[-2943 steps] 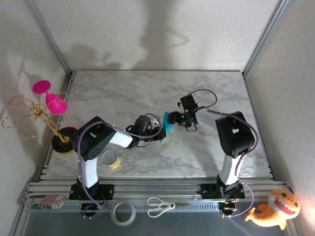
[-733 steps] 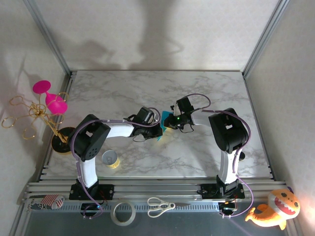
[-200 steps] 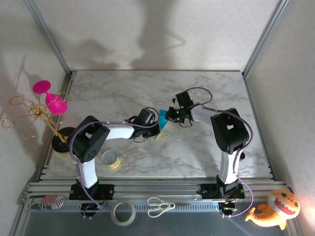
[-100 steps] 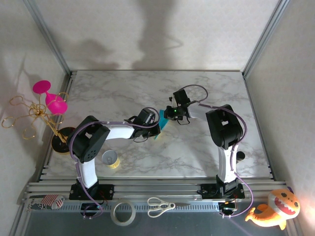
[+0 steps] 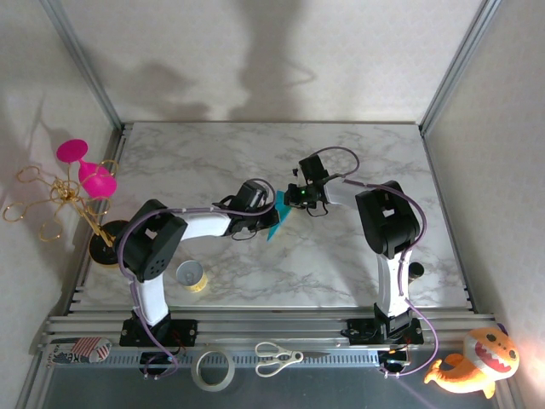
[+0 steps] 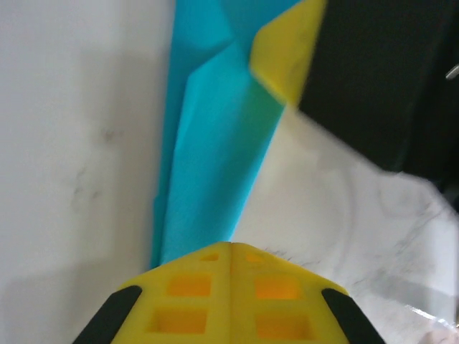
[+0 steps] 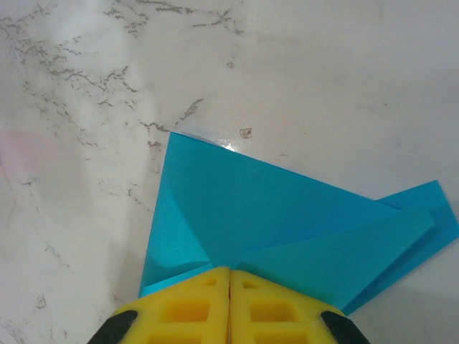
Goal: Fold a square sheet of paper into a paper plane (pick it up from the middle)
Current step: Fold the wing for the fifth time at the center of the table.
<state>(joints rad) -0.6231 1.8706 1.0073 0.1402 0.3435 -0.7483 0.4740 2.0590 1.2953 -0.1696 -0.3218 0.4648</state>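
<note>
Your left gripper (image 6: pixel 229 247) has crept toward twelve o'clock; it is shut on top of the paper and the right gripper (image 7: pixel 229 271) is closing on the sheet, likely to work its crease.

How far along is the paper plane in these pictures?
Done: the teal paper already carries slanted folds and overlapping flaps, so it is no longer a flat square. In hand: the left gripper is shut on top of it and the right gripper is closing on it. Left: it doesn't yet look like a finished dart, so more creasing probably remains.
</note>
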